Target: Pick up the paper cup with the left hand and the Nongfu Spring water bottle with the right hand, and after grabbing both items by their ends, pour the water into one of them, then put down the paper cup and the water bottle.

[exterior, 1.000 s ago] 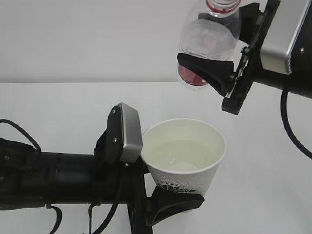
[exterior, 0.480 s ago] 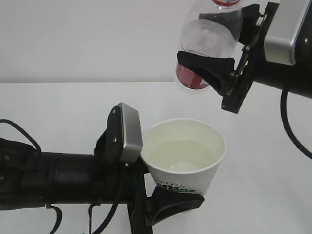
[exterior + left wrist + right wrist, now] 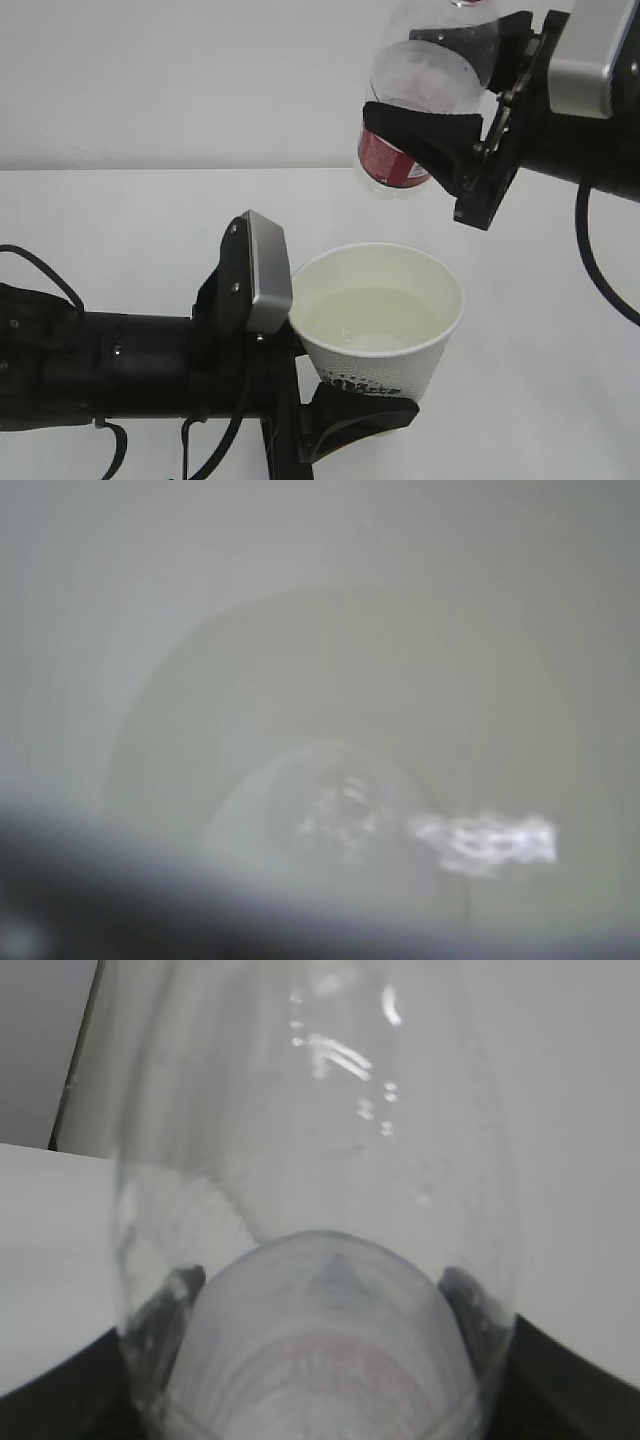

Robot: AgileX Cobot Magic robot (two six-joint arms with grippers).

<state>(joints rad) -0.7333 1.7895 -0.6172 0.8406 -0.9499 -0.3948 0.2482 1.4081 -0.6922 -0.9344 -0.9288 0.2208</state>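
At the lower middle of the exterior view the left hand (image 3: pixel 345 405) grasps the paper cup (image 3: pixel 380 320) near its base, with water (image 3: pixel 365 318) pooled inside; its wrist view shows only a blurred cup interior (image 3: pixel 330 730). In the upper right the right hand (image 3: pixel 440 95) clamps the bottle (image 3: pixel 420 110) above the bench (image 3: pixel 120 210). The bottle's top is cut off by the frame edge, and which end points up is hard to make out.

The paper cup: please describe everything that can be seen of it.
The paper cup is white and tapered, with a cream inside and a green logo low on its side. It stands upright, mouth open, holding clear water. The left pincer grips it near the base. The bottle hangs above, apart from it.
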